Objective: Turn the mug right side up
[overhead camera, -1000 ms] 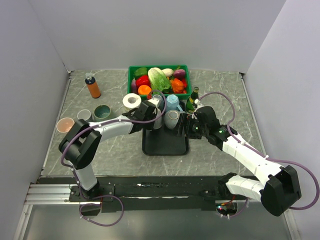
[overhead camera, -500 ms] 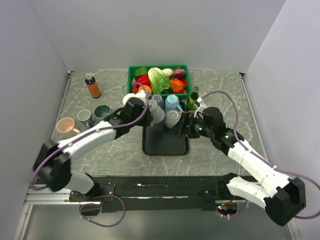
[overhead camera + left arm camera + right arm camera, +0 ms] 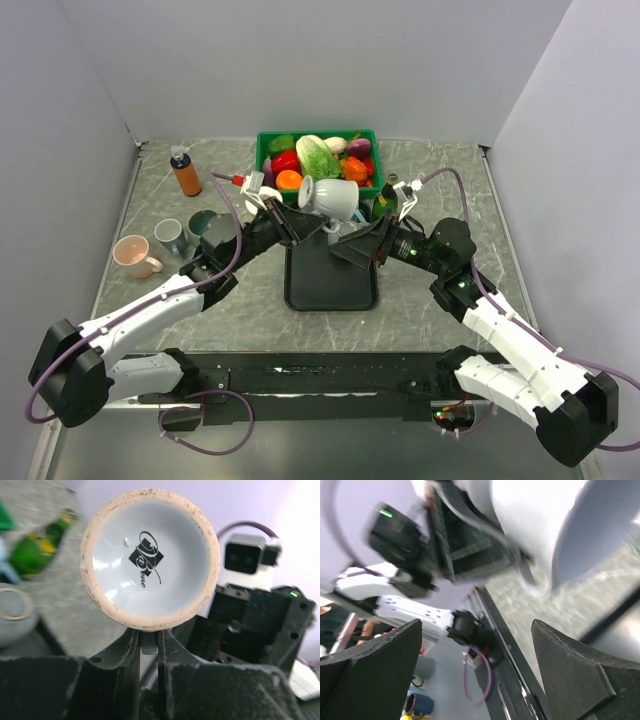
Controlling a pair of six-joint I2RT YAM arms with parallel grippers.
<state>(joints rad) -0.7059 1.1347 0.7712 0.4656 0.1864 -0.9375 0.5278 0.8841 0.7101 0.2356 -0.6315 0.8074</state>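
While the left gripper [image 3: 296,212] is clenched tight on what looks like the handle of the white mug [image 3: 332,198], the mug itself is up in the air over the far end of the black tray [image 3: 330,290], just in front of the green basket of vegetables [image 3: 264,150]. It's lying roughly on its side, not touching anything but those fingers. In the left wrist view you're staring straight at the mug's foot [image 3: 150,565], printed logo and all, with the left gripper [image 3: 149,641] pinching a thin white bit right under it. So the base points back at the left arm and the mouth faces away, toward the right one.

The right gripper [image 3: 352,244] is spread wide and holding nothing, still moving just beside and a bit under the mug. Its own camera is blurry, but the white body fills the top of that view with both fingers [image 3: 370,670] well apart below it.

I'd call this about halfway. The mug is grabbed, off the tray and tipped sideways, but it's not upright yet. What's left, as I read it: keep rolling it until the mouth faces up, maybe with the right arm taking it, then set it down and let go.
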